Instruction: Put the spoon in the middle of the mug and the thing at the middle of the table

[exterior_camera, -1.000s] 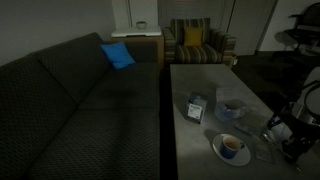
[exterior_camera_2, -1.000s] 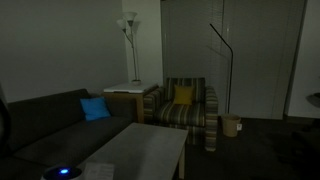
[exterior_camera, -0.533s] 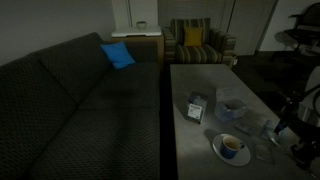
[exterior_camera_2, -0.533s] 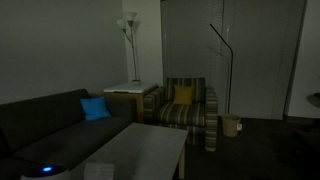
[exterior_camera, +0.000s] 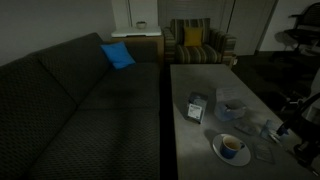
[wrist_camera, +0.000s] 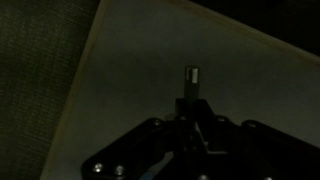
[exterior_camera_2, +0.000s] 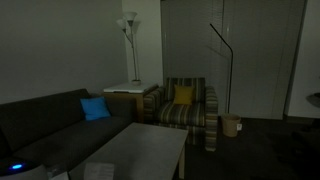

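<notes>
The dark block with a pale panel (exterior_camera: 197,107) stands upright near the middle of the long pale table (exterior_camera: 195,75). A bluish tub (exterior_camera: 233,108) stands to its right. My gripper (exterior_camera: 289,127) hangs above the table's right edge, near the plate. In the wrist view the gripper (wrist_camera: 191,106) looks shut on the spoon (wrist_camera: 191,78), a thin dark stalk with a pale end that sticks out over the bare tabletop (wrist_camera: 240,70). The picture is very dark.
A white plate (exterior_camera: 217,154) with a blue-lined cup (exterior_camera: 231,146) sits at the table's near end. A dark sofa (exterior_camera: 70,100) with a blue cushion (exterior_camera: 117,55) runs along the left side. A striped armchair (exterior_camera: 195,42) stands beyond the table (exterior_camera_2: 140,148).
My gripper has risen from the tabletop beside the plate and shifted right. A blue light at the bottom of an exterior view has slid left.
</notes>
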`<state>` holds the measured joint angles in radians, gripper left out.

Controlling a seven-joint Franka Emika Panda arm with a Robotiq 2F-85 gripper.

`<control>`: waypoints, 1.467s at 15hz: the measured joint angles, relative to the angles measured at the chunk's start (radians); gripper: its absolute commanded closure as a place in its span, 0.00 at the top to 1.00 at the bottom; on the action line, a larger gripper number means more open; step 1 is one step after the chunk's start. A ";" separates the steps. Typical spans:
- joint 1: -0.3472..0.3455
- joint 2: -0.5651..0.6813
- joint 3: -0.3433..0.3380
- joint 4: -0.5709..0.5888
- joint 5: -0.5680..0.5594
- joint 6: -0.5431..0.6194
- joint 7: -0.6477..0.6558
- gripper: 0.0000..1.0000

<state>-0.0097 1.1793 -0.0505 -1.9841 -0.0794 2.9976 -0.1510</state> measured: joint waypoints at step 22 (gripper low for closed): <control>0.427 -0.114 -0.267 -0.247 -0.040 0.386 0.088 0.04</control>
<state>0.4173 1.0658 -0.3174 -2.2307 -0.1197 3.3834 -0.0630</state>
